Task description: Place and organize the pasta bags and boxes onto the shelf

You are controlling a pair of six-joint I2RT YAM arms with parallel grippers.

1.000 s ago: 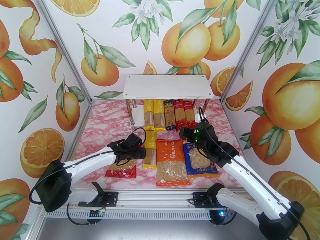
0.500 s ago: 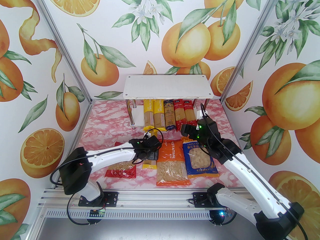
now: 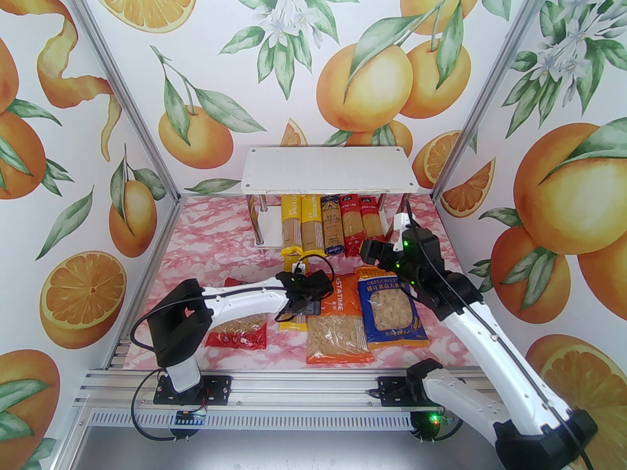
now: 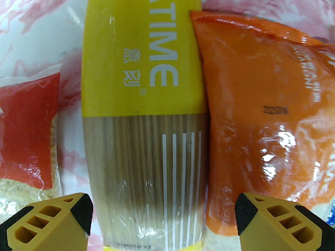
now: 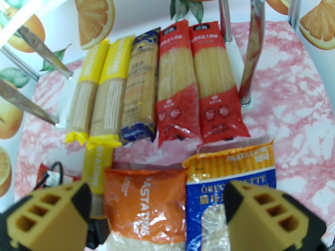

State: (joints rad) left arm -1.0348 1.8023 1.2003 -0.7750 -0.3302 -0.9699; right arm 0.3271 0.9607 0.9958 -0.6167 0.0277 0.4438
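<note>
**Step in hand (as judged): pick-up of the loose yellow spaghetti pack (image 4: 144, 101).** The left gripper (image 4: 162, 210) is seen at the bottom of the left wrist view. Its jaws are spread wide and empty, with one finger to each side of the pack. The pack is laid lengthwise on the desk (image 3: 196, 257), between the red bag (image 3: 237, 333) and the orange bag (image 3: 338, 326). The orange bag's edge is pressed against the pack's right side, so little room is left for that finger, while a bare strip of desk is open on the left. A straight descent and a closing across the pack's width are judged to be called for next. The right gripper (image 3: 371, 252), likewise wide open and holding nothing, is poised over the far end of the blue bag (image 3: 392, 316). On the shelf (image 3: 328, 169), at frame centre, five spaghetti packs (image 3: 328, 223) are laid side by side on the lower board. Free room is seen to their left, and the upper board is bare.
</note>
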